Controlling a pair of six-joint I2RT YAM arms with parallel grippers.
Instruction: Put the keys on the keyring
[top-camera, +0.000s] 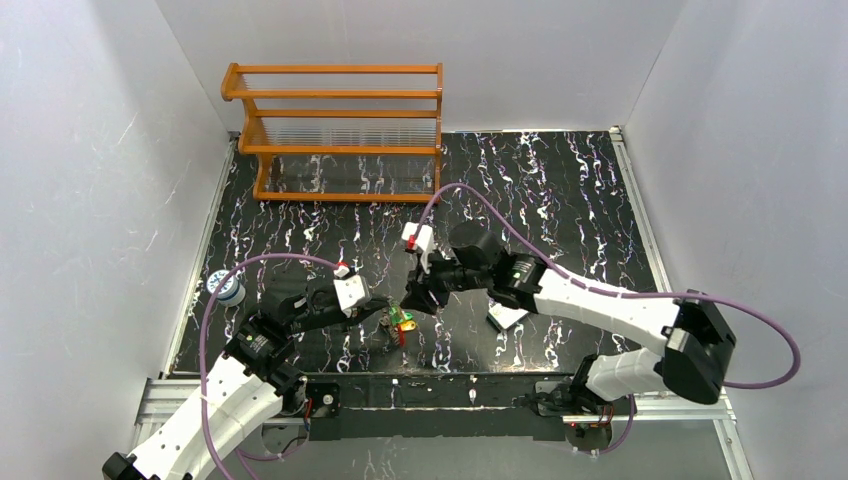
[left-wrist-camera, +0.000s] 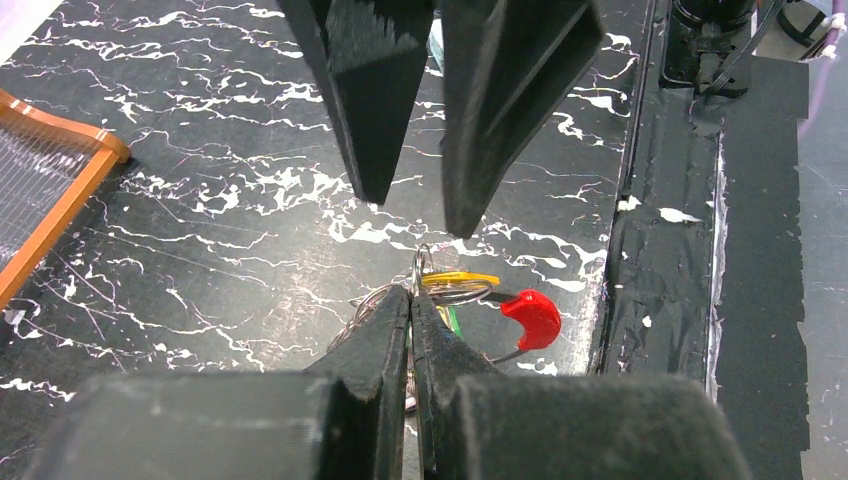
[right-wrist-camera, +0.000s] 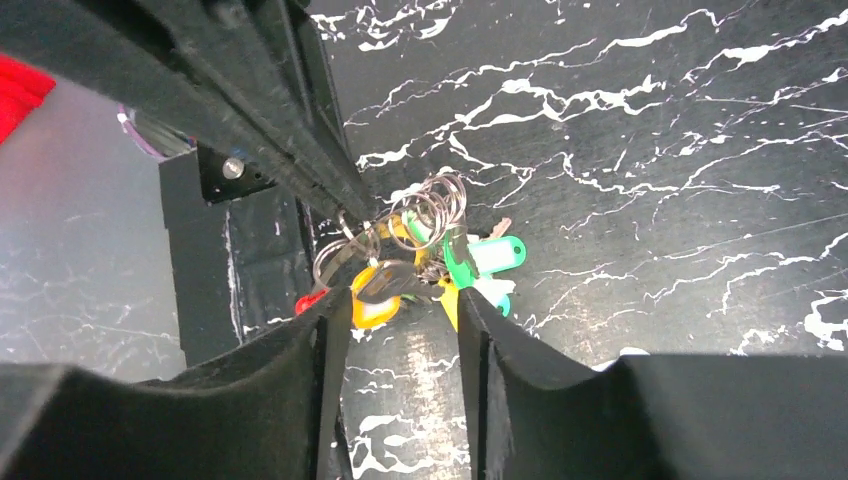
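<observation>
- Black, white-veined table (top-camera: 560, 190) fills the floor of a white-walled booth, and both arms reach over it from the near edge.
- Orange wooden rack (top-camera: 340, 130) with slatted shelves stands upright at the far left of the table, well apart from the arms.
- Purple cables (top-camera: 480, 205) loop along each arm.
- The left gripper (left-wrist-camera: 411, 297) comes in from the left. Its two fingers are pressed together with no gap, pinching a wire loop of the keyring (left-wrist-camera: 422, 262).
- The right gripper (right-wrist-camera: 402, 300) meets it from the right, fingertips pointed mostly sideways at the same bunch. Its jaws stand partly apart and straddle the bunch without clamping anything.
- A flat white card (top-camera: 505, 318) lies on the table just beside the right forearm.
- A small blue and white round thing (top-camera: 227, 290) sits near the table's left edge.
- The keyring is a cluster of thin silver wire loops, held up in the air above the front middle of the table by the left gripper.
- The keys (right-wrist-camera: 440, 270) are bunched against those loops. One has a yellow head (right-wrist-camera: 375, 300) between the right fingers, and one has a green head (right-wrist-camera: 490, 255) just right of them.
- I cannot tell which keys are threaded on.
- A red plastic tab (left-wrist-camera: 532, 317) is at the side of the bunch nearest the table's front edge.
</observation>
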